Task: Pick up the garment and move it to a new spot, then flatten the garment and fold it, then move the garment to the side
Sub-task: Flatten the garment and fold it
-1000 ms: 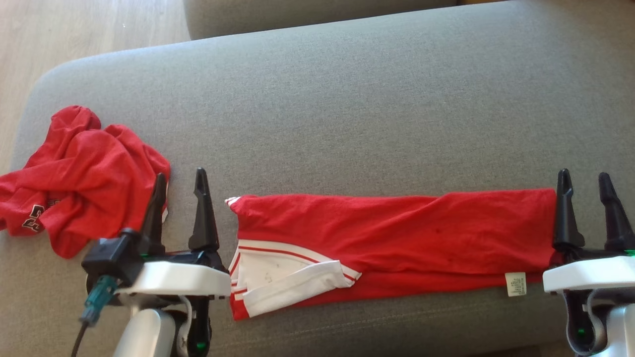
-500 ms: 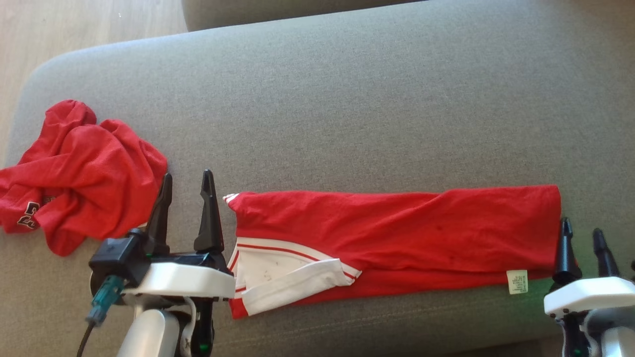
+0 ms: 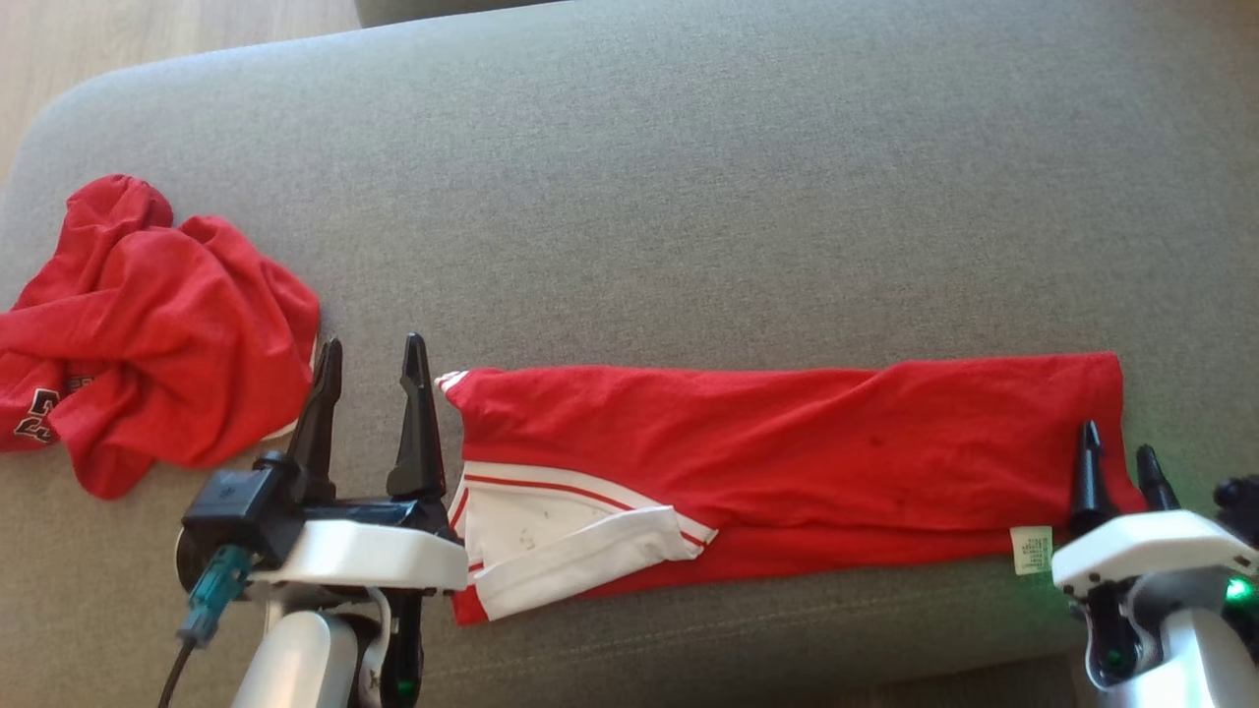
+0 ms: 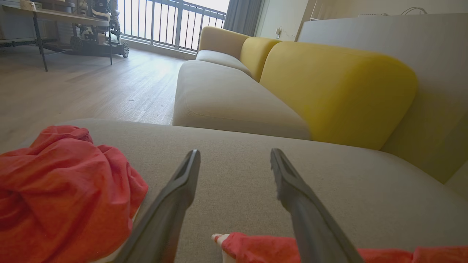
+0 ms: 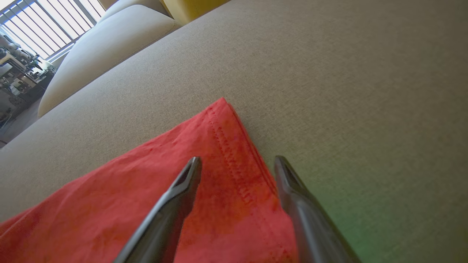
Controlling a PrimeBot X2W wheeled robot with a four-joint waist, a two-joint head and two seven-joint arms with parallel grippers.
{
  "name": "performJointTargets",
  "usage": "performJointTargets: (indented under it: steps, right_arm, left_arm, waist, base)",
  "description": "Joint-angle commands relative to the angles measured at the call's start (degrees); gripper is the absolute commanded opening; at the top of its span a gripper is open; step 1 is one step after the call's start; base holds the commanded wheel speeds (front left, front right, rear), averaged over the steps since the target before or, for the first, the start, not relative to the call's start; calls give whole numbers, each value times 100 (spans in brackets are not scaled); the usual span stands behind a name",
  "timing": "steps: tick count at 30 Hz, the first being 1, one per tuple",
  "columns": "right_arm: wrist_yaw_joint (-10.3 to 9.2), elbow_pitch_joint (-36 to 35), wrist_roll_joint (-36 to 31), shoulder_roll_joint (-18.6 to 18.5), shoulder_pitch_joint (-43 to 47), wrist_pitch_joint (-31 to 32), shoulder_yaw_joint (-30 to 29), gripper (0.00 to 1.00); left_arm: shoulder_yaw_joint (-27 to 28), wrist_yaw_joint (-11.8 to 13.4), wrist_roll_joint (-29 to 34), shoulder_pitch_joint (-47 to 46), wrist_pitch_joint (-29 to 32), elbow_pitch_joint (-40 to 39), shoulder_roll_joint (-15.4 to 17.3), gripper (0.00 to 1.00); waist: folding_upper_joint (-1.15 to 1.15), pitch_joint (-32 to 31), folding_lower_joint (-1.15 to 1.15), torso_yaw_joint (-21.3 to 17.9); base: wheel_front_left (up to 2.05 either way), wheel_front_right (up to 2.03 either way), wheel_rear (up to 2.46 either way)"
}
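Lowered right tool (image 3: 1116, 441) gaping over garment (image 3: 787, 442) hem, left tool (image 3: 372, 342) unmoved, open too

Tiny care label (image 3: 1030, 549) unreadable — crumpled shirt (image 3: 148, 324) cropped at left edge.

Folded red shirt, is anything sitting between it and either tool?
Nothing visible. The left tool stands open beside the collar end of the folded red shirt, only bare cushion between them; the crumpled red garment lies on its far side. The open right tool straddles the shirt's hem corner.
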Motion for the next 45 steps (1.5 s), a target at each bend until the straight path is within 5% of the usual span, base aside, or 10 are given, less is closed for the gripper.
performJointTargets:
  steps: [1,18,19,20,35,45]
  right_arm:
    - [-1,-15,-17,-67,-220,27,133,100]
    - [-1,658,117,-142,-631,-14,453,100]
    - [-1,664,196,-139,-631,24,521,55]
    - [-1,655,263,-150,-632,24,559,0]
    - [-1,544,386,-691,-833,-106,898,0]
    - [-1,938,-43,-1524,-1613,195,555,0]
  left_arm:
    - [209,-32,79,-215,-51,-199,-1,100]
    - [353,-113,270,-287,-51,-225,-1,100]
    - [375,-108,276,-287,-51,-230,-1,100]
    - [398,-105,279,-289,-51,-237,-1,100]
    - [373,-60,189,-363,-51,-222,-2,100]
    - [130,-8,331,-392,-51,-197,-2,100]
  waist:
    - [0,27,0,-23]
    - [0,225,0,-81]
    - [0,228,0,-84]
    - [0,235,0,-87]
    - [0,152,0,-1]
    - [0,70,0,228]
  base:
    - [0,0,0]
    - [0,0,0]
    - [0,0,0]
    - [0,0,0]
    - [0,0,0]
    - [0,0,0]
